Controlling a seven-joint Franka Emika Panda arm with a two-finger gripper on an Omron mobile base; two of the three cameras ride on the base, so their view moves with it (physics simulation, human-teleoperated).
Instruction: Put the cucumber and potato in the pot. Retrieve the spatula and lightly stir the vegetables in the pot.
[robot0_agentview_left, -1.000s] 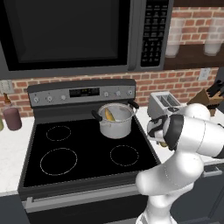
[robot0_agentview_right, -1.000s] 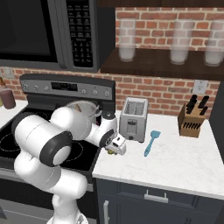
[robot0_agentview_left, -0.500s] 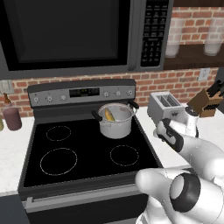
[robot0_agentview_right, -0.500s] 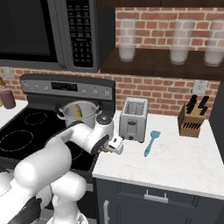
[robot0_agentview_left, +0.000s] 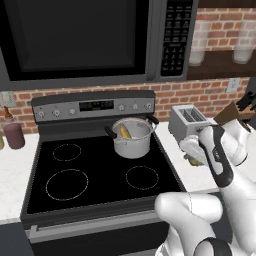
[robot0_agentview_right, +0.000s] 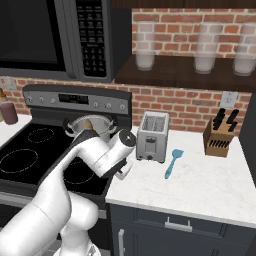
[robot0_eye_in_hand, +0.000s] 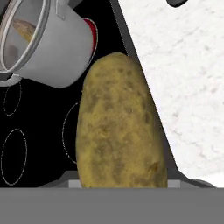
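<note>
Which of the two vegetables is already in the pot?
The yellowish one lying inside the pot on the stove. The brown potato is held up at the hand, over the stove's edge.

The white arm bends low beside the toaster (robot0_agentview_right: 153, 136). Its gripper (robot0_agentview_right: 123, 171) hangs in front of the toaster, pointing down. The gripper is closed tight around a brown potato (robot0_eye_in_hand: 119, 127), which sticks out past its tips.
</note>
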